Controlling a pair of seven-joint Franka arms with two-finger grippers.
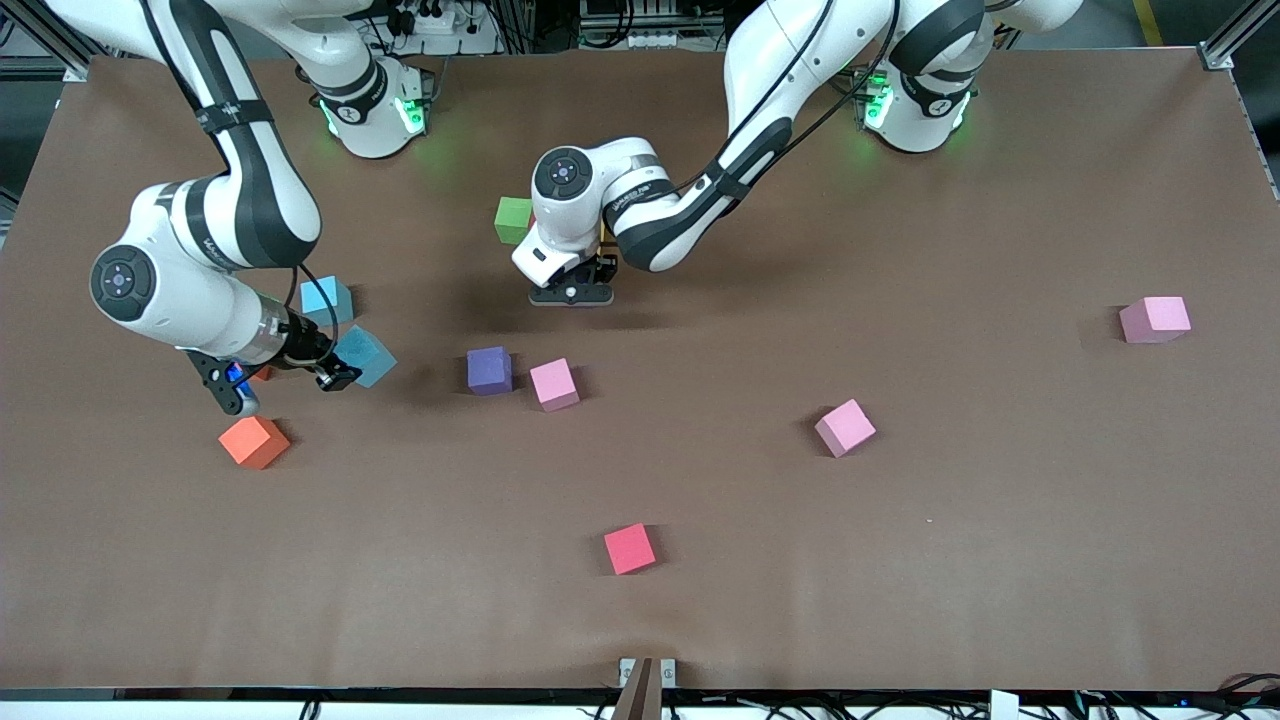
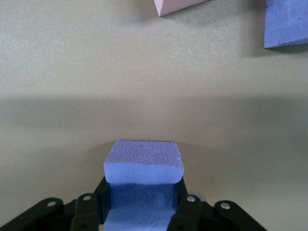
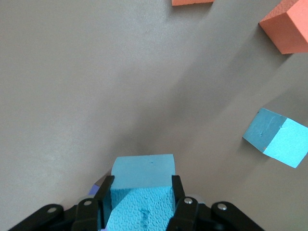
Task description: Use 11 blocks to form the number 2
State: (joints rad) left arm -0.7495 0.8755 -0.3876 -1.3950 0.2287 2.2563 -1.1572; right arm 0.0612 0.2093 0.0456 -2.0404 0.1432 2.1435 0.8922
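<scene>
i've got the left gripper (image 2: 143, 211) clamped on a purple block (image 2: 143, 161) over the counter (image 1: 900, 560) beside the green block (image 1: 513, 219). my right gripper (image 3: 140, 211) is clamped on a light blue block (image 3: 143, 178) above the right arm's end, near a second light blue one (image 1: 326, 298). these look like light foam cubes, slightly squashy; i'd pinch flat opposite faces, centred. the remaining blocks lie scattered; the digit is barely begun.

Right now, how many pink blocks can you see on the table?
3. One pink block lies beside the purple block; a second pink block sits toward the left arm's end; the third pink block is nearest that end. The arms could hide more.
</scene>
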